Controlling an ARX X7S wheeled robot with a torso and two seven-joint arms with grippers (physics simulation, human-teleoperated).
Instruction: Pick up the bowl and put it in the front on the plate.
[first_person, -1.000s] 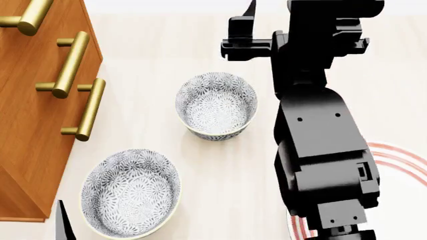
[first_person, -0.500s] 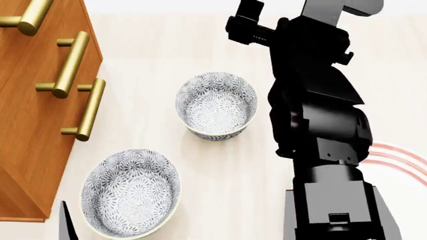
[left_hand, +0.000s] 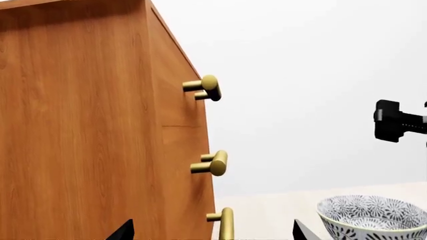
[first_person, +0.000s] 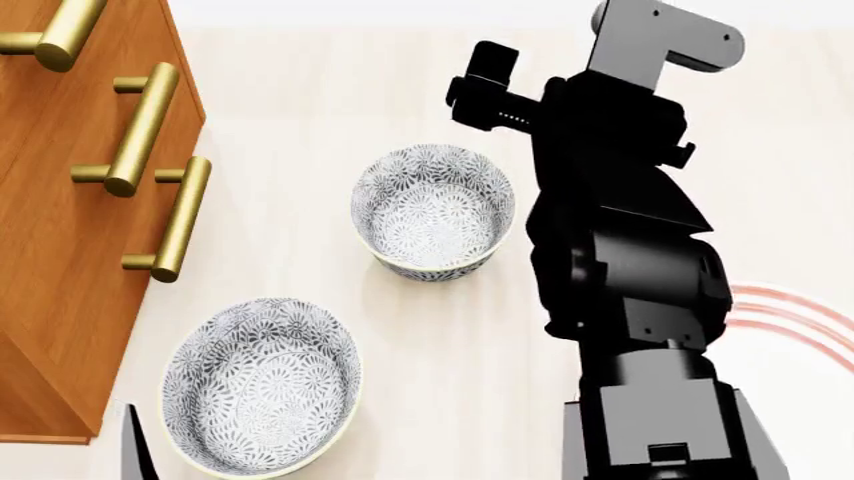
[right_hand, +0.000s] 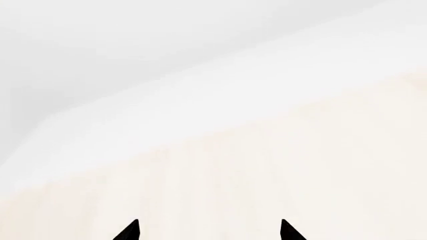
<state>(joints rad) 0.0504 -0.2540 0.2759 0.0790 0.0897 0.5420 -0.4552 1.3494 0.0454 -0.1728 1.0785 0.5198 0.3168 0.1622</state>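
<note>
Two alike grey-blue floral bowls stand on the pale tabletop in the head view: a far bowl (first_person: 433, 210) and a near bowl (first_person: 260, 385). The plate (first_person: 790, 312) shows only as red rings at the right edge, mostly hidden behind my right arm. My right gripper (first_person: 483, 88) hovers beyond the far bowl, to its right; in its wrist view it (right_hand: 208, 234) is open over bare tabletop. My left gripper (left_hand: 212, 235) is open and empty beside the cabinet. One bowl (left_hand: 373, 217) lies ahead of it to one side.
A wooden cabinet (first_person: 60, 250) with brass handles (first_person: 140, 130) stands along the left. My bulky black right arm (first_person: 627, 270) covers the middle right of the head view. A pale wall rises beyond the tabletop.
My right arm has swung and turned at the wrist, and its gripper has tilted and dropped slightly behind the far bowl. Both bowls and the left arm are unmoved.
</note>
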